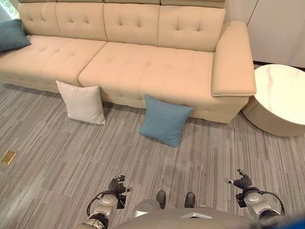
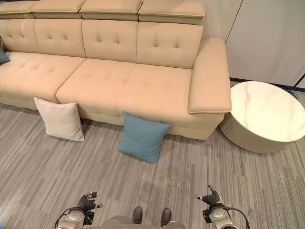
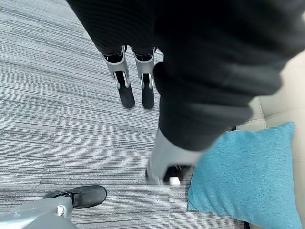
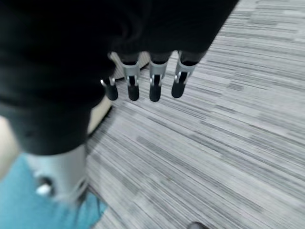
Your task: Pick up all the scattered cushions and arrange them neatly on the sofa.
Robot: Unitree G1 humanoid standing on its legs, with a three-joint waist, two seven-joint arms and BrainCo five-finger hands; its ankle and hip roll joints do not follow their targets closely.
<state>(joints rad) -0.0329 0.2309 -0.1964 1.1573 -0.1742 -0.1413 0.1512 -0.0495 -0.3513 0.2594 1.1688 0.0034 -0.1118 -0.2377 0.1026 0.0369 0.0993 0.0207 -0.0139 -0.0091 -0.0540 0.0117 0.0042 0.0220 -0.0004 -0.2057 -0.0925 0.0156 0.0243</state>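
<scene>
A teal cushion (image 1: 11, 34), cut off by the frame's edge, lies on the tufted beige sofa (image 1: 143, 62). A white cushion (image 1: 82, 102) and a blue cushion (image 1: 165, 119) lean against its base on grey striped carpet (image 1: 47, 157). The left hand (image 1: 117, 185) and the right hand (image 1: 242, 180) hang low, fingers relaxed, empty. A round marble-topped surface (image 1: 281, 90) stands rightmost.

A round side table (image 2: 267, 114) with a white marbled top and a ribbed pale wall stood on the grey striped carpet (image 1: 57, 176). Well apart from the table, 1 small brass floor plate (image 1: 8, 157) lay flush in the carpet.
</scene>
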